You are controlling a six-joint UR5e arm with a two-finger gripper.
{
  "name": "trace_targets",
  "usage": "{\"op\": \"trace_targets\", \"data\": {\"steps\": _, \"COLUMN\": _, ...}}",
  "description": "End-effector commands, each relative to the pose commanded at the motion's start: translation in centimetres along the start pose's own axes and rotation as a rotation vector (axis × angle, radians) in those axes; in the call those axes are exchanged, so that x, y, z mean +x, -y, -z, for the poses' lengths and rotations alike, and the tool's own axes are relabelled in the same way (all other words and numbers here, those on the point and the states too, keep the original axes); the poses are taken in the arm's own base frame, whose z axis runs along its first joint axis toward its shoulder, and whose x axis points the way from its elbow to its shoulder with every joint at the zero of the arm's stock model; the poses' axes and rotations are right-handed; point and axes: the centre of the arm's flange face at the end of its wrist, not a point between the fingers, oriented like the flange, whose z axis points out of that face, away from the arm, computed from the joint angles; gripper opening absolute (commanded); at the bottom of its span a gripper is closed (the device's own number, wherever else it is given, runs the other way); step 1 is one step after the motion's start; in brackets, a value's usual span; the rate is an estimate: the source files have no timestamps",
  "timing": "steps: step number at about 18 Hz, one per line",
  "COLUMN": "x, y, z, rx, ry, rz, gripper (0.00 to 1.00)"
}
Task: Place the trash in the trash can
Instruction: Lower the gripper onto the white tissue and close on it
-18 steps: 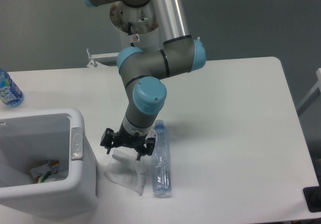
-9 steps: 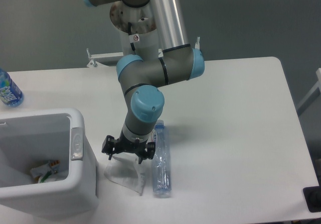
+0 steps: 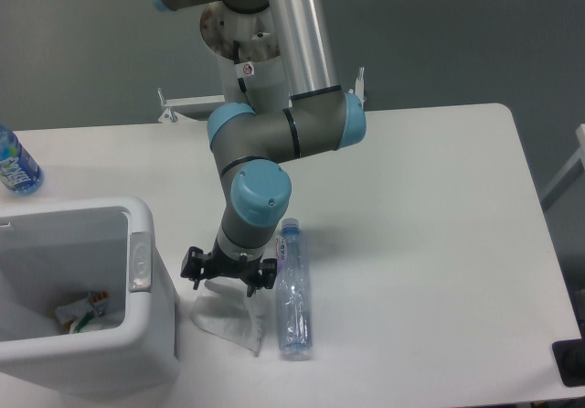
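Note:
A white crumpled paper wrapper (image 3: 230,320) lies flat on the table just right of the trash can. My gripper (image 3: 228,284) hangs directly over its upper edge, pointing down, fingers spread to either side and open, with nothing between them. Whether the tips touch the paper I cannot tell. A flattened clear plastic bottle (image 3: 292,291) lies lengthwise just right of the gripper, a small gap from the paper's right side. The trash can (image 3: 146,321), a white bin with a grey oval button (image 3: 139,261) on its rim, stands at the front left.
Inside the bin lies a small crumpled piece with green and orange marks (image 3: 82,312). An upright bottle with a blue label (image 3: 15,163) stands at the far left edge. The arm's elbow (image 3: 283,134) rises above the table's middle. A black object (image 3: 570,362) sits at the lower right corner.
The gripper has shifted slightly left and lower, closer to the white paper. The paper and the flattened bottle have not moved.

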Motion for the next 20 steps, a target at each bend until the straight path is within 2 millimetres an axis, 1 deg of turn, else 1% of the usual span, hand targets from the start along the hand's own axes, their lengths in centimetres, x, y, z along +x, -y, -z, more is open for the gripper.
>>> {"op": "trace_targets", "data": {"steps": 4, "x": -0.08, "y": 0.09, "z": -0.07, "rx": -0.001, "ry": 0.003, "rz": 0.0, "gripper": 0.99}}
{"op": "trace_targets", "data": {"steps": 11, "x": -0.3, "y": 0.06, "z": 0.07, "rx": -0.007, "ry": 0.028, "rz": 0.0, "gripper": 0.64}}
{"op": "trace_targets", "data": {"steps": 13, "x": -0.36, "y": -0.01, "z": 0.02, "rx": -0.01, "ry": 0.034, "rz": 0.0, "gripper": 0.57}}
{"op": "trace_targets", "data": {"steps": 15, "x": -0.34, "y": 0.01, "z": 0.13, "rx": -0.008, "ry": 0.035, "rz": -0.001, "gripper": 0.54}}
{"op": "trace_targets", "data": {"steps": 18, "x": -0.26, "y": 0.01, "z": 0.39, "rx": -0.005, "ry": 0.035, "rz": -0.001, "gripper": 0.43}}
{"op": "trace_targets", "data": {"steps": 20, "x": -0.29, "y": 0.02, "z": 0.31, "rx": -0.005, "ry": 0.035, "rz": -0.003, "gripper": 0.39}}
